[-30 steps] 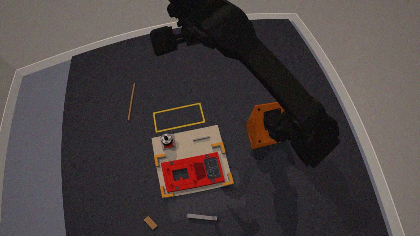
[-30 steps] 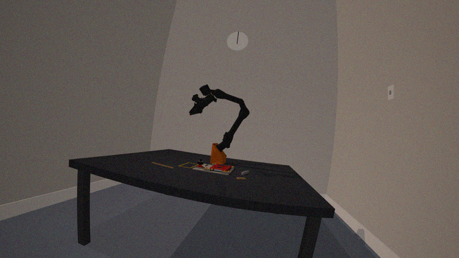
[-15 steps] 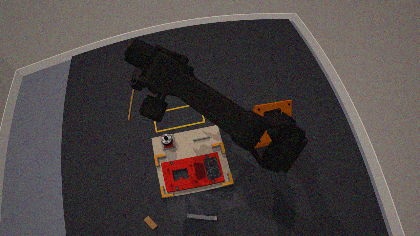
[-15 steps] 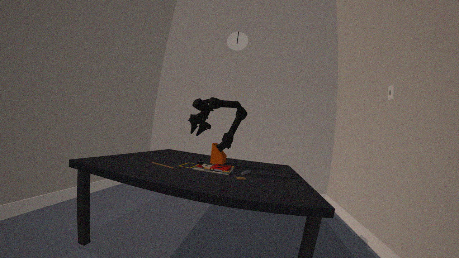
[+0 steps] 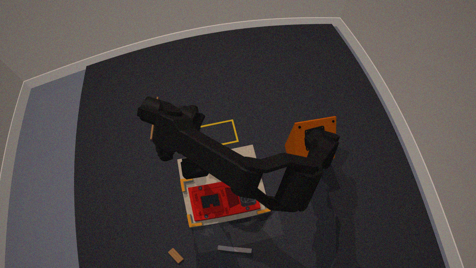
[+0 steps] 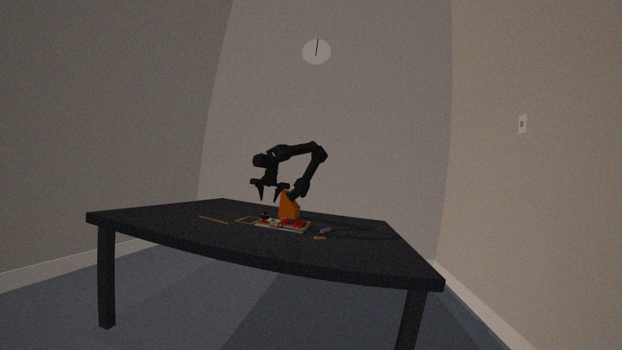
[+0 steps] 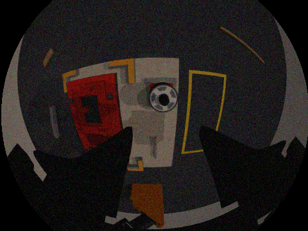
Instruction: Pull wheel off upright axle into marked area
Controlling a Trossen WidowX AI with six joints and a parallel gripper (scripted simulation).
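The gripper [image 6: 267, 201] [image 7: 167, 131] was held open, its fingers parted and pointed down, with nothing gripped between them. It was poised above the table [image 5: 266, 66] [image 6: 174, 226] [image 7: 154, 25], apart from everything on it. In the top view its fingers could not be made out beneath the arm [image 5: 212, 149] [image 6: 300, 149].

Below the fingers, the wheel [image 6: 265, 216] [image 7: 154, 97] was seated on its upright stand, at one end of a pale board [image 5: 246, 150] [image 6: 262, 227] [image 7: 154, 67]. It was laid flat, its spoked face turned upward and its axis, the line through the hub, upright. The round face and dark centre were shown in the wrist view; in the top view the wheel was hidden by the arm.

Just beside the board, the marked area was outlined by a yellow rectangle [image 5: 235, 130] [image 6: 242, 218] [image 7: 188, 109], its long sides run along the board's near edge. The wheel was placed outside it.

On the board's other half, a red panel [image 5: 227, 210] [image 6: 295, 222] [image 7: 110, 128] was framed by orange corner brackets. Farther out, a thin wooden rod [image 5: 152, 132] [image 6: 213, 219] [image 7: 242, 42], a small wooden block [image 5: 175, 255] [image 6: 319, 237] [image 7: 48, 58] and a grey bar [image 5: 234, 249] [image 6: 325, 229] [image 7: 54, 122] were left lying on the table. The arm was carried by an orange mount [image 5: 294, 140] [image 6: 286, 208] [image 7: 147, 196].
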